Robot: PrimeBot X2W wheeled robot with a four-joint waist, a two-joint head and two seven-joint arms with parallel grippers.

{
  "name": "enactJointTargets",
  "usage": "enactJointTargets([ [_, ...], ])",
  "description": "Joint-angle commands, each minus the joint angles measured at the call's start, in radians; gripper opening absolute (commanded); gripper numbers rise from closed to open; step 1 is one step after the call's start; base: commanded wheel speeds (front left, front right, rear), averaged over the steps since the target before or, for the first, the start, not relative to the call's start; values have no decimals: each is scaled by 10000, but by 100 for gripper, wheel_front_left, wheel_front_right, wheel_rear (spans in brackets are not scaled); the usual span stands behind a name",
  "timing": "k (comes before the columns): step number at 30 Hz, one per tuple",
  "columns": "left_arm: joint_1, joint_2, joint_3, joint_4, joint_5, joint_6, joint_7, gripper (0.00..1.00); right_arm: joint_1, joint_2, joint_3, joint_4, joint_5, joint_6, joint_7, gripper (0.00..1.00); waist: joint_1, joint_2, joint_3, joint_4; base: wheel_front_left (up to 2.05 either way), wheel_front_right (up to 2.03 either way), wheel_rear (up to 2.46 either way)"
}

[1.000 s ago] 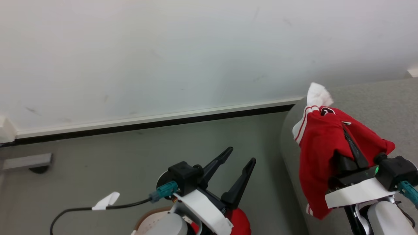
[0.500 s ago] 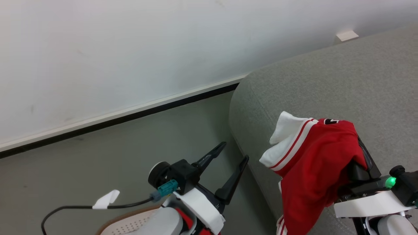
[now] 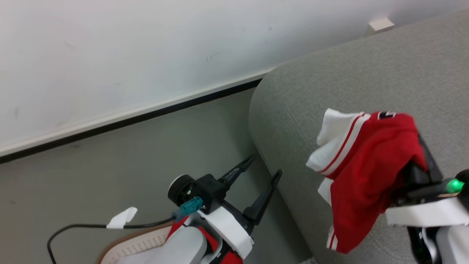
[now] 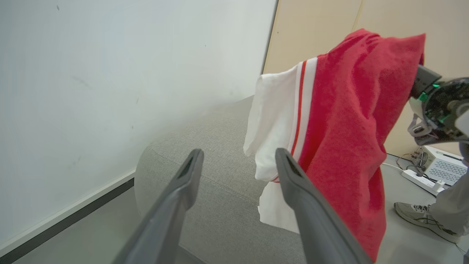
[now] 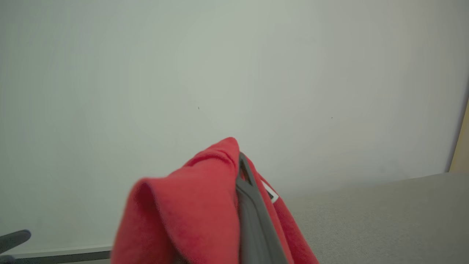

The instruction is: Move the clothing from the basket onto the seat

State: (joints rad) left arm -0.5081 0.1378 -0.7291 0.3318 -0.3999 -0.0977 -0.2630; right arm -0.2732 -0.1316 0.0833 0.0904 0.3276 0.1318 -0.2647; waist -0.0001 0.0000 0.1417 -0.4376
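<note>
A red garment with a white collar and thin white stripes hangs in the air over the grey seat, on the right of the scene. It is bunched and draped over the right gripper, whose two dark fingers are closed together on the cloth. The loose hem dangles toward the near left side of the seat, close to its rounded edge. It appears not to touch the cushion.

At the near left, the left gripper hovers above the floor just beside the seat's edge. Its fingers are spread wide and it holds nothing. Beneath that arm sits the basket, cream with a brown rim, and more red cloth shows in it, so the task looks only partly done. A white wall runs along the far side. In the left wrist view, a person's shoe stands on the floor beyond the seat.

Likely risks: most of the garment hangs on the side nearest the seat's edge. Let go here, it could slide off the curve onto the floor. The cloth also wraps the fingers, so it may cling when they part and get dragged back off.
</note>
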Motion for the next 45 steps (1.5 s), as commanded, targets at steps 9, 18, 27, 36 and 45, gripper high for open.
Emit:
enactJointTargets([
  [9, -842, 360, -359, -352, 526, -141, 51, 100, -2292, -647, -787, 235, 191, -21, 6, 0, 1, 0, 1752, 587, 0, 0, 0],
  [18, -1836, 625, -682, -944, 1027, -215, 302, 100, -4742, -1329, -2094, 1173, 369, -22, 8, 0, 1, 0, 4204, 1204, 0, 0, 0],
  [27, -2536, 527, -902, -1171, 1249, -244, 363, 100, -6629, -2450, -2890, 2139, 317, -22, 8, 0, 1, 0, 5585, 1548, 0, 0, 0],
  [36, -2767, 481, -890, -938, 1041, -214, 178, 100, -7734, -3880, -2821, 5403, -1038, -22, 257, 0, 1, 0, 6161, 2173, 0, 0, 0],
  [45, -2755, 309, -849, -698, 919, -196, 58, 100, -7820, -4325, -2595, 8845, -1957, -23, 1449, 15, 1, 0, 5993, 2617, 0, 0, 0],
])
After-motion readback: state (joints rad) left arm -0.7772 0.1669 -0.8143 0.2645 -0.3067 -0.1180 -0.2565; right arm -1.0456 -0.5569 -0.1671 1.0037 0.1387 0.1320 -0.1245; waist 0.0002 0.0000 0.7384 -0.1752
